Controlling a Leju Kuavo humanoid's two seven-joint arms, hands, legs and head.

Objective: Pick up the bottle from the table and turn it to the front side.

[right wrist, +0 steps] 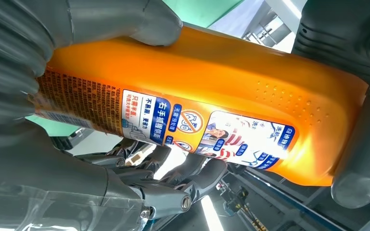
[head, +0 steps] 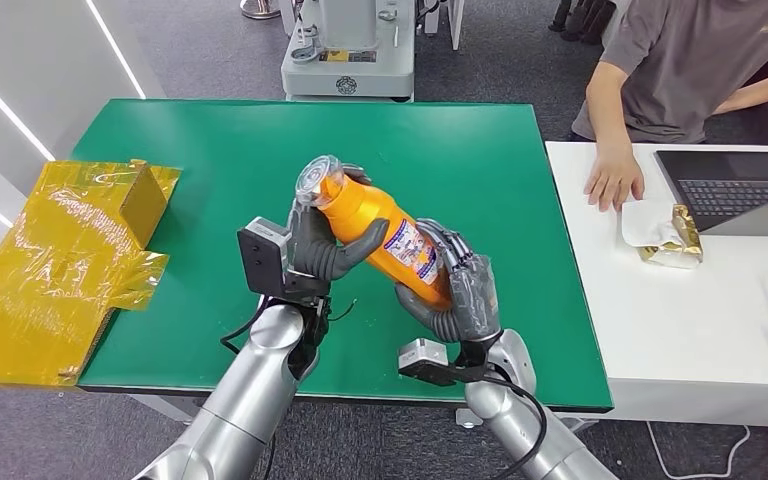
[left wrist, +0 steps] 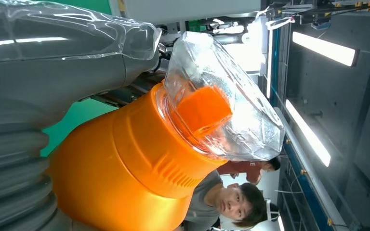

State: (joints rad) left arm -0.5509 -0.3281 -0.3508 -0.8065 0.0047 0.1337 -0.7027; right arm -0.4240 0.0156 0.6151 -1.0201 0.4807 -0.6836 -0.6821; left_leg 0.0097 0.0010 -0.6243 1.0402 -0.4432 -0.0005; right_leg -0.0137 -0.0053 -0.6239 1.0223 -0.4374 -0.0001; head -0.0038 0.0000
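Above the green table [head: 210,150], near its front edge, the bottle [head: 380,228] is held tilted in the air, its clear-capped top [head: 318,181] pointing up and to the far left, its base down toward the right. It is gripped by both hands: the left hand [head: 322,245] is wrapped around the upper body just below the neck, and the right hand [head: 460,292] cups the lower end, fingers curled around the sides. A printed label [right wrist: 183,122] with small text is seen along one side in the right wrist view, so a side or back face seems to be turned toward that hand. The pick-up is judged done, and the turning step is in hand. The next move would call for the bottle to be rotated about its long axis, with one hand eased while the other carries the weight, until the front face is shown. A slip is possible on the smooth plastic. To the left, yellow wrapping [head: 60,260] is spread over the table edge. To the right, a person's hand [head: 613,178] rests on a white table [head: 680,330] by a laptop [head: 740,185].
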